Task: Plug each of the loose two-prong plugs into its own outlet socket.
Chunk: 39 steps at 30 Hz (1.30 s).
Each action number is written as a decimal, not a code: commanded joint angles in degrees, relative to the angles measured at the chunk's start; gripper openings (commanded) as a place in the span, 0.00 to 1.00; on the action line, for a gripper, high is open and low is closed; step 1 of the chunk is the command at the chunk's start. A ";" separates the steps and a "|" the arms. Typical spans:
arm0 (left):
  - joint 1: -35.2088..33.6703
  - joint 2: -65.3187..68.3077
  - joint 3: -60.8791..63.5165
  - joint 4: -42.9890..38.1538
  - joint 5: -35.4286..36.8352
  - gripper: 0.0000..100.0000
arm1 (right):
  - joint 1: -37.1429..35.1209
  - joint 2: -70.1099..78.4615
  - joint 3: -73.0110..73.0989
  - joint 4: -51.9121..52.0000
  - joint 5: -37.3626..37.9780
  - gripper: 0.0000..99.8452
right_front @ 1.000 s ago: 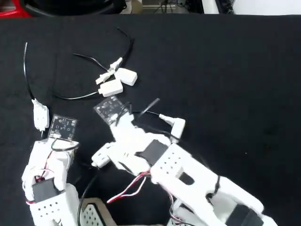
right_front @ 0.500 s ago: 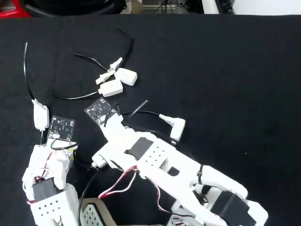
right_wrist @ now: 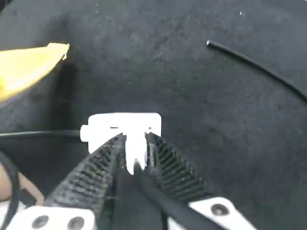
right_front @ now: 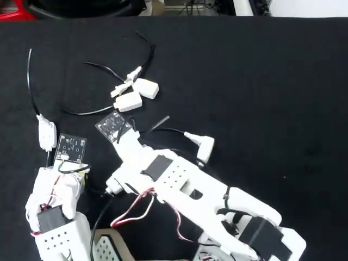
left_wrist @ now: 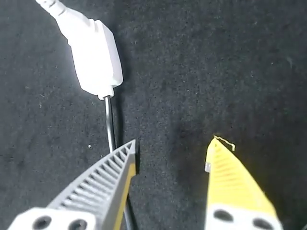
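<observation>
Black cloth-covered bench (right_front: 261,81) takes up nearly all of the high view. At its far edge there's a strip of room w/ a red object (right_front: 11,8), dark clutter and sth white at the corner.

R arm (right_front: 185,187), white w/ red-and-white wires hanging off it, lies diagonally across the near middle. L arm (right_front: 54,212) sits at the near-left corner. Each wrist carries a dark square board (right_front: 72,147) w/ pale markings, too small to read.

R claw (right_wrist: 135,143) is clenched on a small white plug w/ its own black cord, at a white block (right_wrist: 124,127) that lies on the cloth w/ a black cord out one end. Plug or socket, can't tell.

L claw (left_wrist: 173,143) is spread wide, one grey finger and one yellow, gripping nothing, just short of a long white plug (left_wrist: 96,57). A thin grey line runs from that plug past the grey finger.

Farther out, two white bodies (right_front: 129,101) lie touching, w/ small white plug ends (right_front: 126,81) on black cords beside them. A stray white plug (right_front: 202,144) lies just beside the R arm.
</observation>
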 commanded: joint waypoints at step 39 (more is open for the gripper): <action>0.04 -0.18 0.40 -0.53 -0.35 0.24 | -0.62 13.76 -11.65 7.47 -0.88 0.15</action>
